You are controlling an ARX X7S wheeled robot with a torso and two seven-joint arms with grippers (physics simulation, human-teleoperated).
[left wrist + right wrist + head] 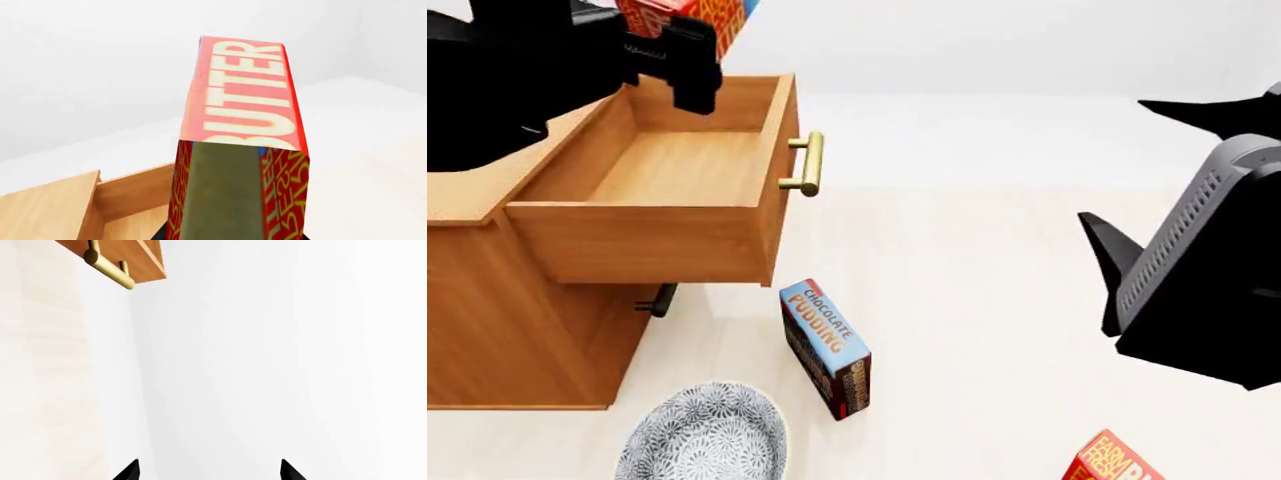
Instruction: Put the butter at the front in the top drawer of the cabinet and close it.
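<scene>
My left gripper (683,55) is shut on a red-and-yellow butter carton (689,14) and holds it above the back of the open top drawer (667,165). In the left wrist view the carton (243,100) fills the middle, with the drawer's inside (127,197) below it. The drawer is pulled out of the honey-brown cabinet (507,320), with its brass handle (807,165) toward the table's middle. A second identical butter carton (1114,462) lies at the near right edge. My right gripper (1134,170) is open and empty, raised at the right; it shows in the right wrist view (210,470) too.
A blue-topped chocolate pudding box (825,345) lies below the drawer front. A patterned grey bowl (707,435) sits near the cabinet's front corner. The lower drawer's handle (657,300) shows under the open drawer. The drawer's handle (110,270) appears in the right wrist view.
</scene>
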